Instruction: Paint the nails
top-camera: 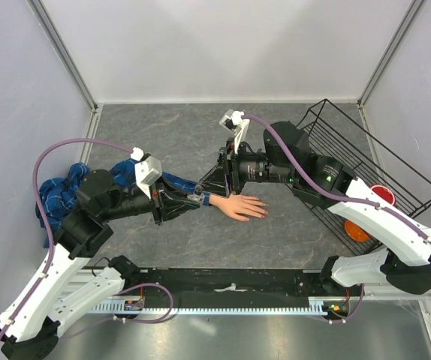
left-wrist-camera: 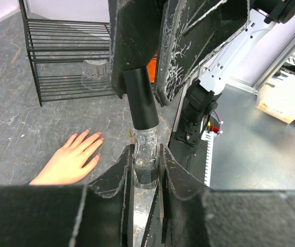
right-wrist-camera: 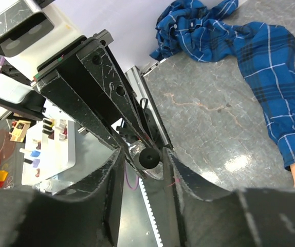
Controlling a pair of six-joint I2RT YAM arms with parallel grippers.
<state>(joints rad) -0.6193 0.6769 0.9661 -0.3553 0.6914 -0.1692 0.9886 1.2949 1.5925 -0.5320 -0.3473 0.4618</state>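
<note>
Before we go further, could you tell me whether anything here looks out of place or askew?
The blue plaid sleeve lies bunched in a heap at the left instead of laid out straight, and the black wire rack at the right sits skewed. No spill shows.

No legible text or labels anywhere

the mannequin hand (top-camera: 244, 207) lies on the table (top-camera: 163, 142) at centre, its nails (top-camera: 263, 211) pointing right. its sleeve (top-camera: 61, 193) trails left to a heap at the left edge. over the wrist, the left gripper (top-camera: 198, 198), reaching in from the left, and the right gripper (top-camera: 210, 184), from the right, meet at a bottle (left-wrist-camera: 146, 154). the bottle's cap (left-wrist-camera: 141, 100) sits between the right gripper's fingers. a wire rack (top-camera: 366, 150) stands along the right side.
</note>
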